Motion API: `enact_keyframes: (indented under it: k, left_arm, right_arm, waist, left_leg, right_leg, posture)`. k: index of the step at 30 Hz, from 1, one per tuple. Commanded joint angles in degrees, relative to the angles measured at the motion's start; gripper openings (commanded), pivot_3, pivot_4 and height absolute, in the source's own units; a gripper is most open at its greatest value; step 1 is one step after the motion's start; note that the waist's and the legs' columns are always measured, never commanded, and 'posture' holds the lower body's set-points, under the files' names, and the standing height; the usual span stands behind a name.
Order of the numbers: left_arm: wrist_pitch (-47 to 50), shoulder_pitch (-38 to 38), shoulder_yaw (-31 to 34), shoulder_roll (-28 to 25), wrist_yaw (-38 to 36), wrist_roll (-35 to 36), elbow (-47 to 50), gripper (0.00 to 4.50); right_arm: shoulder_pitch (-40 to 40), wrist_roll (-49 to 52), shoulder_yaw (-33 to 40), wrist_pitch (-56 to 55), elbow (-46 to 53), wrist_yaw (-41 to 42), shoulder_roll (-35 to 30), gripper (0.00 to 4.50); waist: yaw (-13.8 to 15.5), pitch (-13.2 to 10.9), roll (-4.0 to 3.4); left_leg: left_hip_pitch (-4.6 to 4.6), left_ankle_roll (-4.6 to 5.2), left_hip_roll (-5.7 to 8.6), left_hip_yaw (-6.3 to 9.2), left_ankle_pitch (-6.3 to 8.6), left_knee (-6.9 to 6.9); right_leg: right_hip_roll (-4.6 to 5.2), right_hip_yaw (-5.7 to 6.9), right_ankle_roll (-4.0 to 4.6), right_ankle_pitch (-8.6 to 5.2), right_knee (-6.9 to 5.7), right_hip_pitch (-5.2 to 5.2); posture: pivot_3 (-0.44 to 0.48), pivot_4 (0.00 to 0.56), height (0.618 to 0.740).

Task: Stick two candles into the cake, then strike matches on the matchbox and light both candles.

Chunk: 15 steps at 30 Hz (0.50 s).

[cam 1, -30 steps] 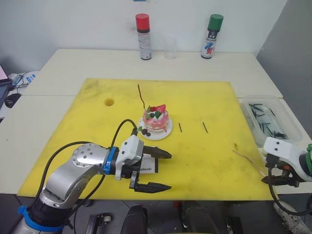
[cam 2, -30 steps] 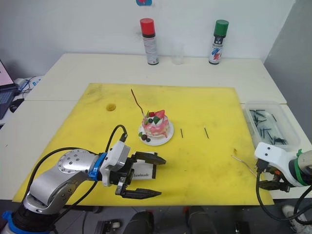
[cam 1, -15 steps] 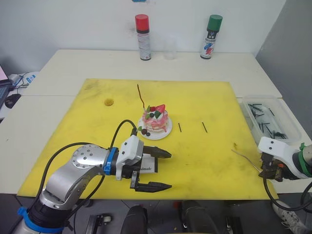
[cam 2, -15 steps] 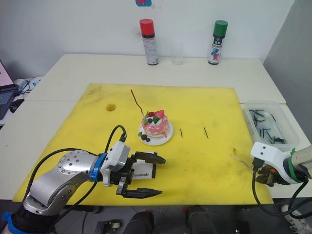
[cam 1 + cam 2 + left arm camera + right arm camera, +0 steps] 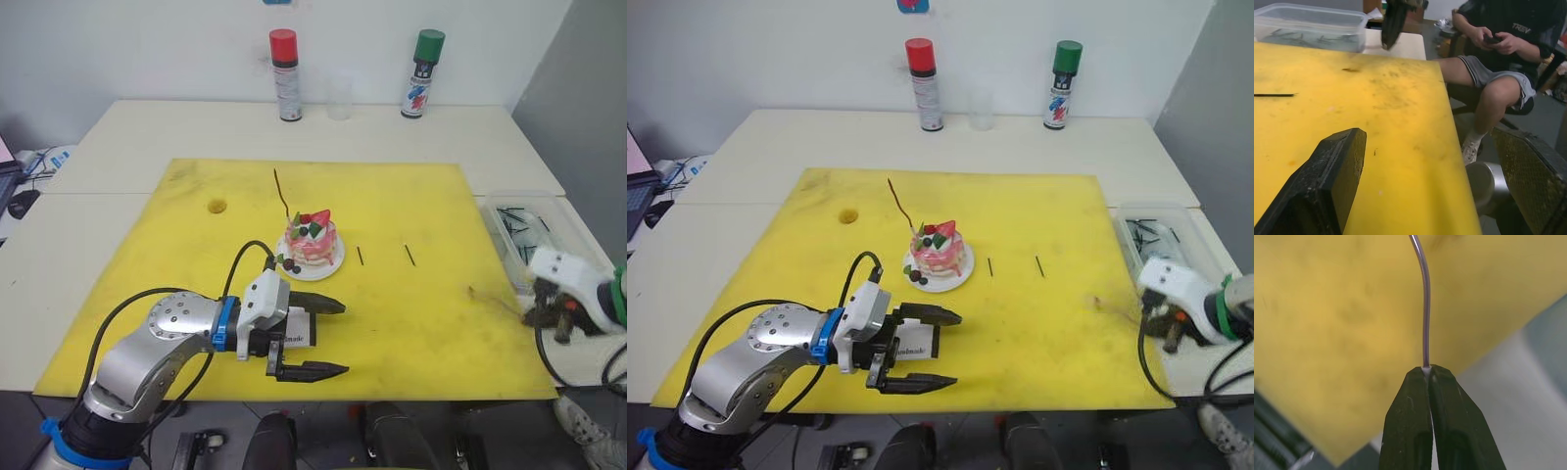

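Note:
The pink-and-white cake (image 5: 312, 239) sits on its white plate (image 5: 328, 268) mid-mat, with one thin wavy candle (image 5: 281, 194) standing in it. My right gripper (image 5: 537, 313) is shut on the pale end of a second candle (image 5: 1425, 308), held just above the mat's right edge. My left gripper (image 5: 340, 339) is open near the front edge, its fingers (image 5: 1327, 186) spread above the white matchbox (image 5: 296, 338). Two dark matches (image 5: 361, 256) (image 5: 411, 256) lie right of the cake.
A clear tub (image 5: 519, 230) of dark sticks stands off the yellow mat (image 5: 411, 196) at the right. A red-capped can (image 5: 285, 73), a green-capped can (image 5: 424, 70) and a clear cup (image 5: 339, 98) line the far edge. A seated person (image 5: 1498, 49) is by the table's front right corner.
My right gripper has shut on the candle lying at the mat's right edge and lifted it off the mat, moving a little away from the front edge. The left arm has stayed put.

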<state>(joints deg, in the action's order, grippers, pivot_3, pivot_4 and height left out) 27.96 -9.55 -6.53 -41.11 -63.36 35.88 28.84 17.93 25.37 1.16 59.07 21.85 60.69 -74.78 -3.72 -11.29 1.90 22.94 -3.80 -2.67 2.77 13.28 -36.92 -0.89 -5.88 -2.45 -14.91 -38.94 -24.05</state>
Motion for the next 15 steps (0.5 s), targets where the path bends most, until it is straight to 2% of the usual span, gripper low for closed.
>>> enact_keyframes:
  k: [1, 3, 6, 10, 15]
  left_arm:
    - [1.1, 0.5, 4.2, -0.5, 1.5, 2.8, 1.3, 4.5]
    - [2.9, 1.0, 6.9, -1.5, 2.3, 4.7, 1.5, 4.5]
    - [4.4, 1.5, 10.8, -3.3, 3.1, 6.0, 1.0, 4.5]
    - [5.0, 0.0, 16.6, -2.5, 8.3, 6.2, -2.6, 4.5]
    - [8.6, 2.1, 21.1, -3.8, 9.9, 9.8, -1.6, 4.5]
  right_arm:
    - [8.1, 5.6, 3.9, 2.6, 3.2, -5.9, 10.2, 0.08]
    - [12.5, 8.0, 5.2, 3.3, 5.1, -11.4, 20.0, 0.08]
    - [14.8, 9.0, 6.4, -3.6, 6.1, -18.5, 34.7, 0.08]
    - [13.9, 4.4, 1.2, -20.8, 2.7, -23.7, 52.4, 0.08]
    - [10.3, -2.5, -6.1, -38.7, -6.5, -23.9, 63.9, 0.08]
  waist:
    - [-0.2, 0.0, 0.02]
    - [-0.5, 0.0, 0.02]
    - [-0.6, 0.0, 0.03]
    - [-0.3, 0.0, 0.01]
    - [-0.3, 0.0, 0.01]
  left_leg:
    - [0.0, 0.0, 0.0, 0.01, 0.0, 0.02]
    - [0.01, 0.0, -0.01, 0.06, 0.0, 0.01]
    - [0.07, 0.0, 0.0, 0.18, 0.0, 0.04]
    - [0.16, 0.0, 0.03, 0.19, 0.0, 0.09]
    - [0.2, -0.01, 0.02, 0.2, 0.0, 0.14]
  right_leg:
    - [-0.01, -0.01, 0.0, 0.0, -0.02, 0.0]
    - [-0.05, 0.01, -0.03, 0.02, -0.04, 0.0]
    - [-0.08, 0.07, -0.31, 0.19, -0.06, 0.0]
    - [-0.05, 0.1, -0.32, 0.18, 0.03, -0.01]
    - [-0.02, 0.13, -0.3, 0.18, 0.03, -0.04]
  posture:
    - [0.0, 0.15, 0.74]
    - [0.0, 0.15, 0.74]
    - [0.0, 0.15, 0.74]
    - [0.0, 0.15, 0.74]
    - [0.0, 0.15, 0.74]
